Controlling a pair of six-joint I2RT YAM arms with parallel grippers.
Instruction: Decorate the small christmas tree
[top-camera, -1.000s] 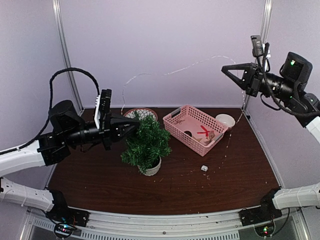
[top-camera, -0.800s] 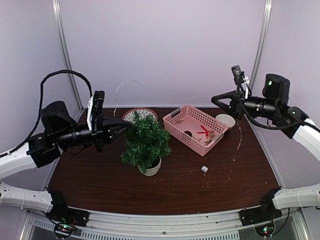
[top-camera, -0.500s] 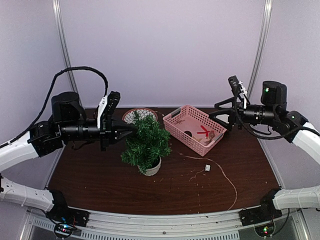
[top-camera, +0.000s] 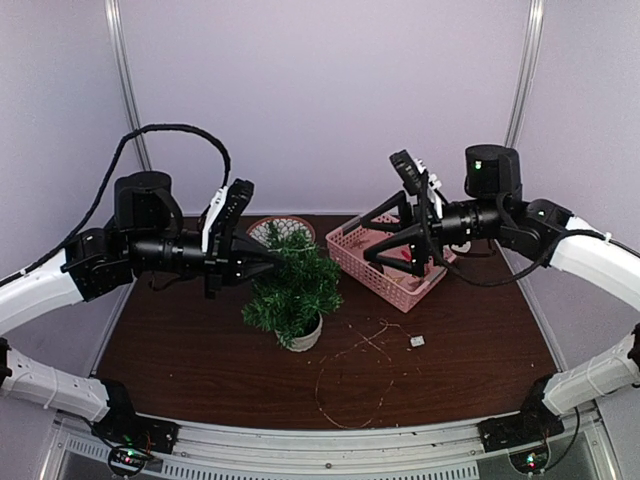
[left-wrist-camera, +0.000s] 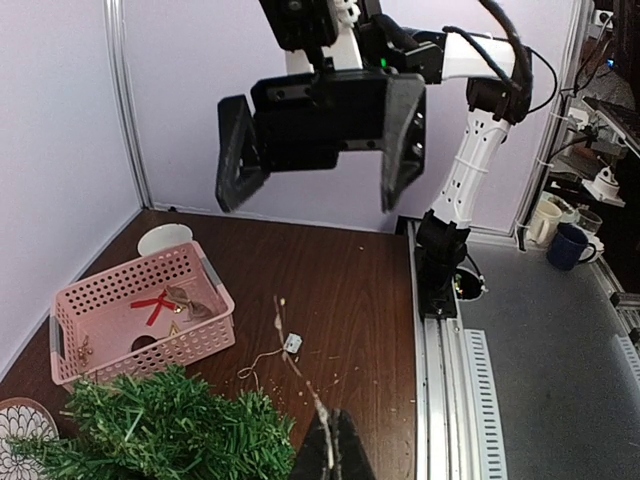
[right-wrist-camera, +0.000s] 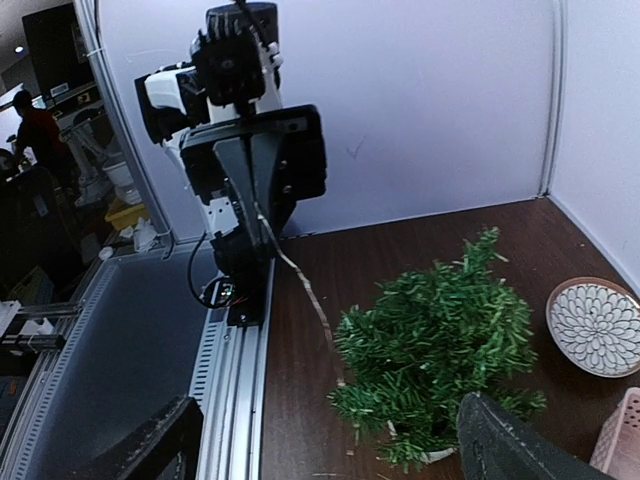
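One end of the string garland (top-camera: 362, 342) just got dropped.

Overhead view: a second ago the right gripper (top-camera: 366, 246) had it pinched way up high on the right. Now its jaws are spread wide and empty, swung in over the pink basket (top-camera: 385, 287). The loose wire lies curled on the table in front of the small christmas tree (top-camera: 293, 285), which sits centre-left in its pot.

Left wrist view: the left gripper (left-wrist-camera: 333, 455) is pinched together on the other end, right beside the treetop.

Right wrist view: the wire slants from those jaws down past the branches.

My guess is nothing's draped on the tree yet, so the wrapping remains.
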